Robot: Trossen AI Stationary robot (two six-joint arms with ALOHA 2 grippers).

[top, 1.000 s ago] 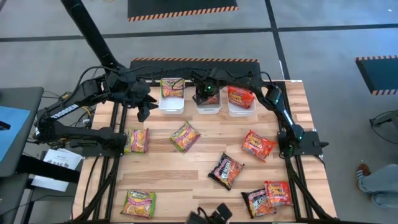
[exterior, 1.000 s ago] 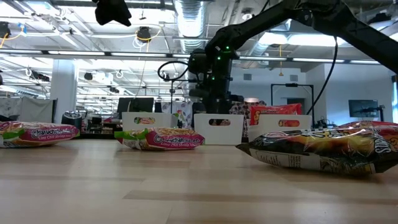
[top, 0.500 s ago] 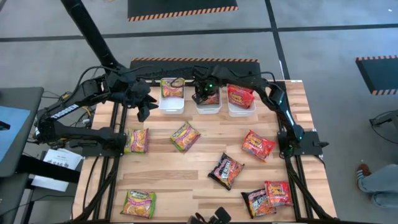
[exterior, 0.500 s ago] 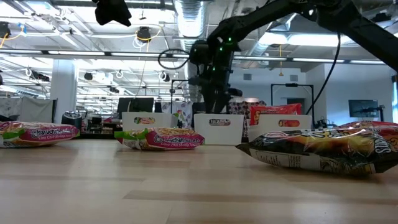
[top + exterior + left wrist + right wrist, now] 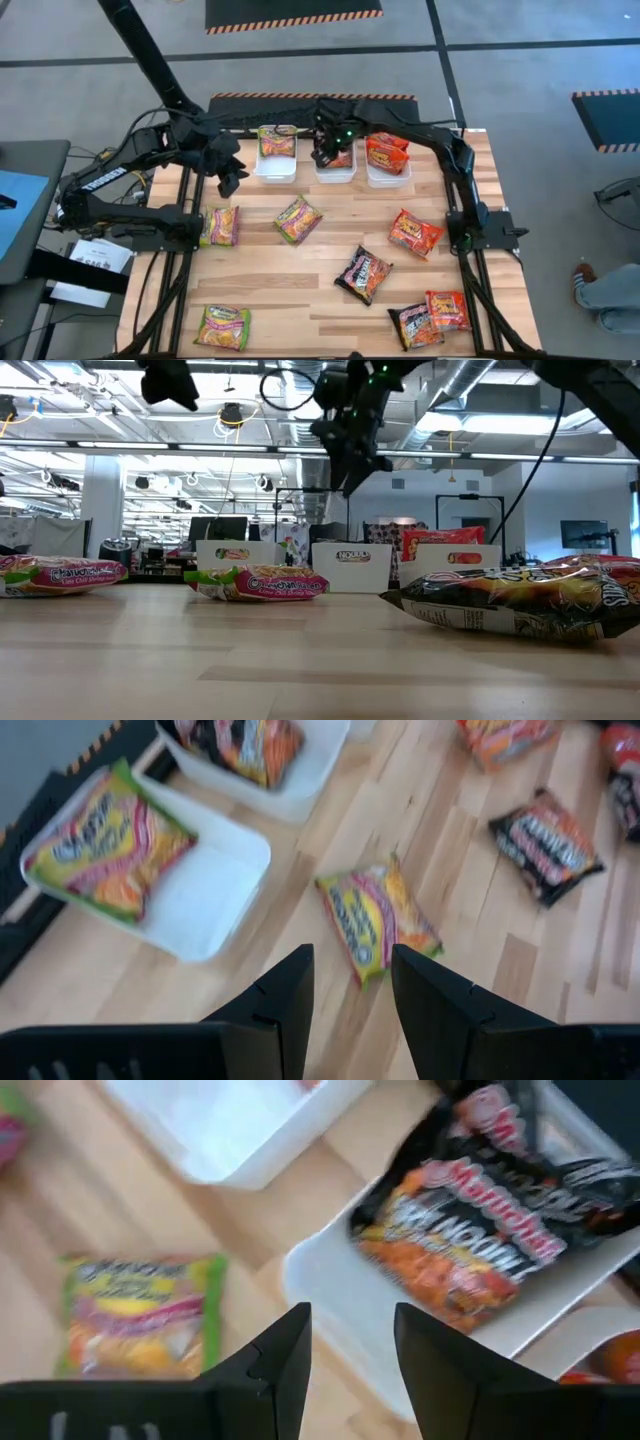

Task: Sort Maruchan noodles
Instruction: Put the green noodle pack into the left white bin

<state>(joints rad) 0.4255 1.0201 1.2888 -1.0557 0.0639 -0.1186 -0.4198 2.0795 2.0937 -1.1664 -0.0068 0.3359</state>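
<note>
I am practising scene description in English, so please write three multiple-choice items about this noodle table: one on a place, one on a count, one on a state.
1. Which white bin holds the dark brown-black Maruchan packet?
A. the left bin
B. the middle bin
C. the right bin

2. How many green-yellow Maruchan packets lie on the table, outside the bins?
A. one
B. five
C. three

3. How is the right gripper?
A. open and empty
B. shut on a red packet
C. shut on a bin's rim

Key: 1 B, the dark packet lies in the middle bin, below the right gripper. 2 C, the high view shows three on the wood. 3 A, the right wrist view shows its fingers apart with nothing between them.
</note>
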